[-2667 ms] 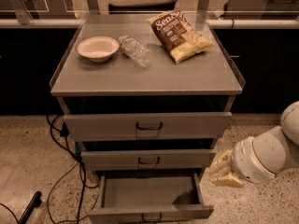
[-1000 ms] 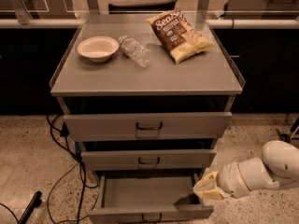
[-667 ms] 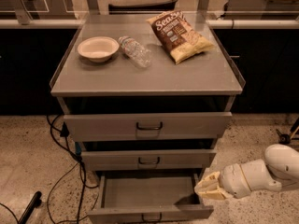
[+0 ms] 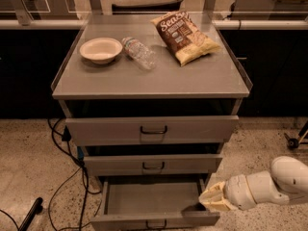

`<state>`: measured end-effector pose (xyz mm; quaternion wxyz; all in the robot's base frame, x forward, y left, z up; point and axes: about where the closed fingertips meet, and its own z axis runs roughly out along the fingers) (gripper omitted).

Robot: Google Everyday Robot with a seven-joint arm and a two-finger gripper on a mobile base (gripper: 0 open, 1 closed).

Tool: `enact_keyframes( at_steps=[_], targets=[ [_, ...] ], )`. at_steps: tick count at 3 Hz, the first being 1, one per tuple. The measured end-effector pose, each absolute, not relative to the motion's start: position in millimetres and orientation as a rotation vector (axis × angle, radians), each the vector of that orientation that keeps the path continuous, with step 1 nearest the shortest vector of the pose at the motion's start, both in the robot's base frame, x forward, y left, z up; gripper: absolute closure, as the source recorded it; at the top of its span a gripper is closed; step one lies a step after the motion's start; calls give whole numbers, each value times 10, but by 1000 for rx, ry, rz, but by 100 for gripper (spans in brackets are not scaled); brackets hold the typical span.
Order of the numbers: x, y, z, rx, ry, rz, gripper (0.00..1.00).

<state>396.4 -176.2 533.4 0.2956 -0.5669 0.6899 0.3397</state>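
Observation:
My gripper reaches in from the lower right on a white arm. It sits at the right side wall of the open bottom drawer, near that drawer's front right corner. The drawer is pulled out and its inside looks bare. Above it the middle drawer and the top drawer are pushed in. On the cabinet top lie a white bowl, a clear plastic bottle on its side, and a brown and yellow chip bag.
Black cables run down the cabinet's left side onto the speckled floor. A dark object lies at the lower left. A caster wheel shows at the right edge. Dark counters stand behind the cabinet.
The arm has dropped from beside the middle drawer and moved left to the bottom drawer's right wall. Over the last second it has moved a little lower. The drawer stays open.

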Motion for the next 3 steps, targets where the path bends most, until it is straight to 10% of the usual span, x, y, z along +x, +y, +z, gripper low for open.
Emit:
enact_keyframes(
  at_steps=[3],
  targets=[
    [4258, -2270, 4130, -1491, 1884, 639, 100]
  ],
)
